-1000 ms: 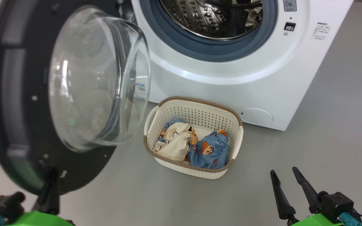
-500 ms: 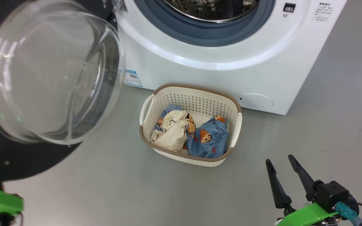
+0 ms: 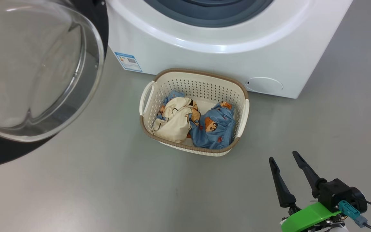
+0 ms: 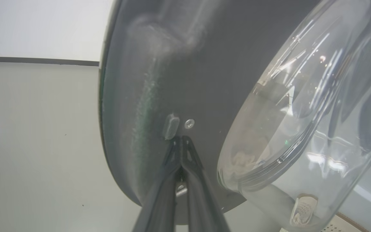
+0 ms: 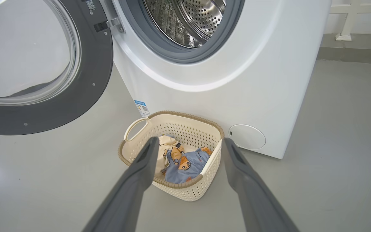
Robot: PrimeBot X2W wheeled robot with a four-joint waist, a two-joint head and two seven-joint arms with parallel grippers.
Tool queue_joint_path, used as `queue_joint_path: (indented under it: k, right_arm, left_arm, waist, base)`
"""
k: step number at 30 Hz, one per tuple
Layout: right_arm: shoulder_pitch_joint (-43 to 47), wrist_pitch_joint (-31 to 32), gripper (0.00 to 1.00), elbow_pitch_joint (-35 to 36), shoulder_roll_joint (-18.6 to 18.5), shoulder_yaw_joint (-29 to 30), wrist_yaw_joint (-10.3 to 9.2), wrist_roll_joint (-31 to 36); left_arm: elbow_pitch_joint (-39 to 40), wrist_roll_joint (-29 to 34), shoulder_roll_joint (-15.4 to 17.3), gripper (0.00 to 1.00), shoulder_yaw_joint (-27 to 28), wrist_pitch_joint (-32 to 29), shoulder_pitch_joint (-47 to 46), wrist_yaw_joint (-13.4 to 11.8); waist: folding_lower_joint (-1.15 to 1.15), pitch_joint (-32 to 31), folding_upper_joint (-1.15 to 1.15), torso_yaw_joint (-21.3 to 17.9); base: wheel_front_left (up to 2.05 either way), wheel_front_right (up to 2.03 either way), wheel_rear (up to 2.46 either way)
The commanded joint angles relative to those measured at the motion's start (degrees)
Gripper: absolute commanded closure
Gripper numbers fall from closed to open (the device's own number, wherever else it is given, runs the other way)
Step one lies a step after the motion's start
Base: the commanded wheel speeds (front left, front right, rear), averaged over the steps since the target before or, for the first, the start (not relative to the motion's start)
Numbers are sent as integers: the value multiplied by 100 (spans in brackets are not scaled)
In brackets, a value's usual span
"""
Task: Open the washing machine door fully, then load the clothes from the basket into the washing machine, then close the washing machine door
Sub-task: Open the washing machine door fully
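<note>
Dark fingers of the left gripper (image 4: 180,139) lie pressed together with nothing between them. They run straight up the left wrist view, and their tips sit against the black inner ring of the door (image 4: 204,64), just below a small grey tab (image 4: 171,126) and a screw (image 4: 189,123). The door's bulging glass (image 4: 301,106) swells out just beside them.

The right gripper (image 3: 282,156) hangs over the grey floor (image 3: 108,187) at the lower right of the head view. It sits on a green wrist piece (image 3: 308,216), with its fingers spread apart, empty, and pointing up and a little left. It is clear of the basket (image 3: 201,72), off that basket's near right corner. In the right wrist view the two fingers frame the basket between them.

The door stands swung wide to the left of the washer (image 3: 204,54), hinged at the left edge of the opening. The steel drum (image 5: 192,19) lies open inside the grey-blue seal (image 5: 159,48), and no laundry shows in it.

The basket stands on the floor close against the washer's lower front edge, between the blue label (image 3: 128,61) and the round white cap (image 3: 264,85). Both clothes (image 3: 192,124) lie crumpled inside, touching each other. The one turned cream side up is toward the left handle, and the blue bear-print one is toward the right wall.
</note>
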State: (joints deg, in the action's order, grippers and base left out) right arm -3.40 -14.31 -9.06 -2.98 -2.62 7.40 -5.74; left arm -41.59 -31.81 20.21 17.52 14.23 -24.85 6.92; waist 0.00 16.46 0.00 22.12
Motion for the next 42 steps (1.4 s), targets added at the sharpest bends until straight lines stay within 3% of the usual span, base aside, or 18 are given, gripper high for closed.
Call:
queue_joint_path:
  k: [1, 8, 17, 25, 30, 38, 40, 42]
  right_arm:
    - [-139, -35, 0, 125, 11, -170, 9, 79]
    - [-178, -9, 0, 160, 11, -162, 9, 101]
    - [-131, -50, 0, 34, 11, -135, 9, -178]
    - [34, -67, 0, 28, 11, -160, 9, -458]
    - [186, -68, 0, 99, 11, -188, 9, -616]
    - [289, -68, 0, 228, 11, -238, 9, -711]
    - [304, -68, 0, 275, 11, -244, 9, -713]
    - [319, -68, 0, 328, 11, -240, 9, -714]
  left_arm:
    - [9, 104, 471, 100, 325, 76, -240, 17]
    - [-173, 431, 504, 100, 490, 76, -449, 53]
    - [520, 529, 332, 100, 453, 76, -132, 56]
    - [1871, 806, -74, 100, 617, 76, 406, 56]
    - [2875, 754, -359, 100, 353, 76, 815, 57]
    - [3750, 719, -561, 100, -34, 76, 1422, 57]
    - [3890, 708, -597, 96, -130, 76, 1585, 57]
    - [3986, 705, -629, 84, -219, 76, 1757, 57]
  waist:
    - [0, 86, 0, -55]
    - [0, 156, 0, -121]
    - [0, -133, 0, -191]
    - [0, -506, 0, -324]
    - [0, -728, 0, -487]
    - [0, -901, 0, -833]
    - [0, -927, 0, -946]
    - [0, -958, 0, -1070]
  base:
    - [0, 0, 0]
    - [0, 0, 0]
    - [0, 0, 0]
    - [0, 0, 0]
    - [0, 0, 0]
    - [0, 0, 0]
    - [0, 0, 0]
    - [0, 0, 0]
